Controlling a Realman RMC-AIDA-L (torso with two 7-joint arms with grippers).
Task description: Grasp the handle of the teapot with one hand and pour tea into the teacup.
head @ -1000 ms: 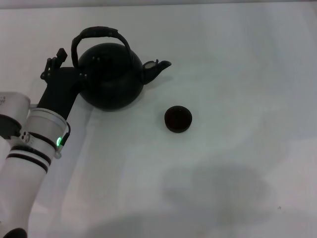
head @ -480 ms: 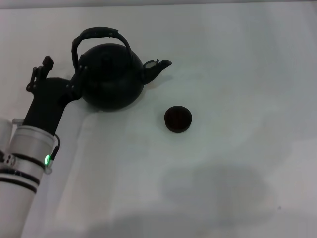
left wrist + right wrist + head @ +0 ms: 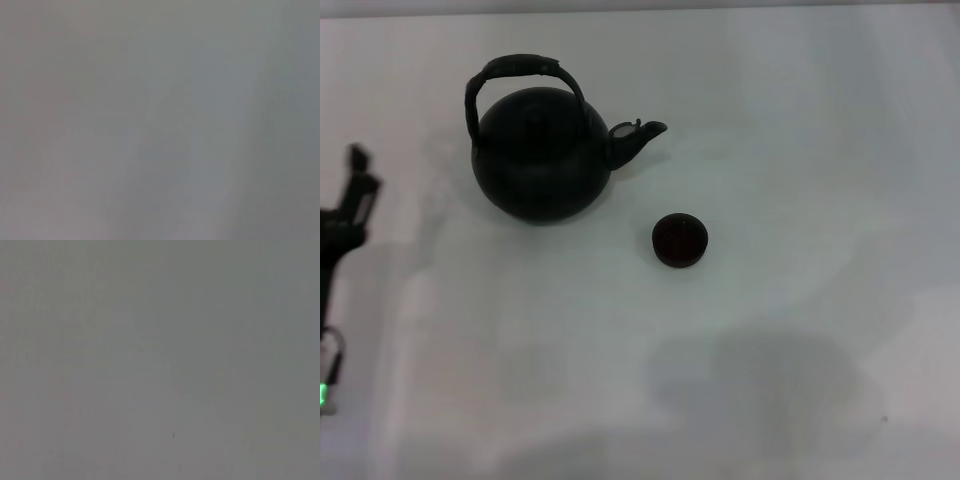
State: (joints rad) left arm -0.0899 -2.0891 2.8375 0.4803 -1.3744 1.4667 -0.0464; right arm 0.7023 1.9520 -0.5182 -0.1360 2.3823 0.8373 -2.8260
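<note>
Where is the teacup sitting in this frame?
In the head view, the teacup stands on the white table, in front of and to the right of the teapot, below its spout and not touching it.

The counter [image 3: 800,120] is a plain white surface filling the head view, with soft grey shadows across its near part. Two things rest directly on it. The teapot [image 3: 538,160] sits upright toward the far left, round-bellied and black, its arched handle [image 3: 520,68] standing over the lid and its short spout pointing to the right. The teacup [image 3: 679,240], small, dark and round, stands near the pot, in front of the spout and a little to its right, apart from it with bare counter between them. Both wrist views show only flat grey.
</note>
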